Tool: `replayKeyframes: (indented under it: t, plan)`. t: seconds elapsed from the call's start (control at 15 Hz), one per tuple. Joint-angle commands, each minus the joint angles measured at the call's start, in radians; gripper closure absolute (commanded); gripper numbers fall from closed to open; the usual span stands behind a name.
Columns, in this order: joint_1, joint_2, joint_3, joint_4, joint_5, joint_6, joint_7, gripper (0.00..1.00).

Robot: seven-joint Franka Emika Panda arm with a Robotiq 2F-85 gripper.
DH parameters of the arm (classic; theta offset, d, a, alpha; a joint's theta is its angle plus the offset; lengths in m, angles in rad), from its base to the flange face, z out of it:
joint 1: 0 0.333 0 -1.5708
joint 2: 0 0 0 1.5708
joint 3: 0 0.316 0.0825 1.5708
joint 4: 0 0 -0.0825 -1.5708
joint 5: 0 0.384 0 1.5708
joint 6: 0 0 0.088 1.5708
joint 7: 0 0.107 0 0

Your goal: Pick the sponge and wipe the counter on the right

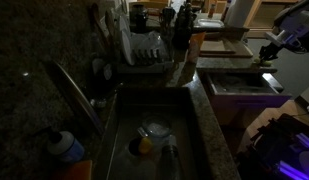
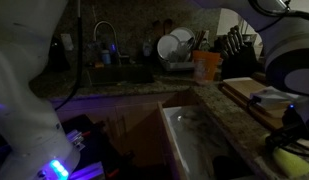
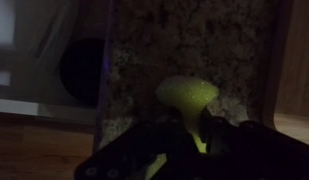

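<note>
I find the gripper [image 3: 194, 128] closed on the sponge [image 3: 187, 95], which is pinched between its fingers with the yellow-green end showing past them in the wrist view. The speckled bench [image 3: 184, 40] lies behind it. An exterior view puts the sponge [image 2: 290, 160] low over the bench, near the board [image 2: 256, 92]. Lighting is poor. I cannot tell whether the sponge touches the bench.

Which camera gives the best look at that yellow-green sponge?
The wrist view: the sponge fills the middle, pinched in the claw over the speckled counter. In an exterior view it is only a small yellow-green blob; in the other it shows larger, at the bottom right.
</note>
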Motion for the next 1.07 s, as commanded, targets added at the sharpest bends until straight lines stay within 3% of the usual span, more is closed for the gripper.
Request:
replayKeyframes:
  t: [0.0,0.2,0.67,1.0]
  plan:
    - [0.036,-0.007,0.031,0.005,-0.068,-0.089,0.030,0.95]
    - [0.134,-0.036,0.064,-0.064,-0.179,-0.058,0.022,0.95]
    - [0.332,-0.086,0.071,-0.200,-0.511,0.154,0.016,0.95]
    - [0.370,-0.238,0.177,-0.342,-0.470,0.163,-0.086,0.95]
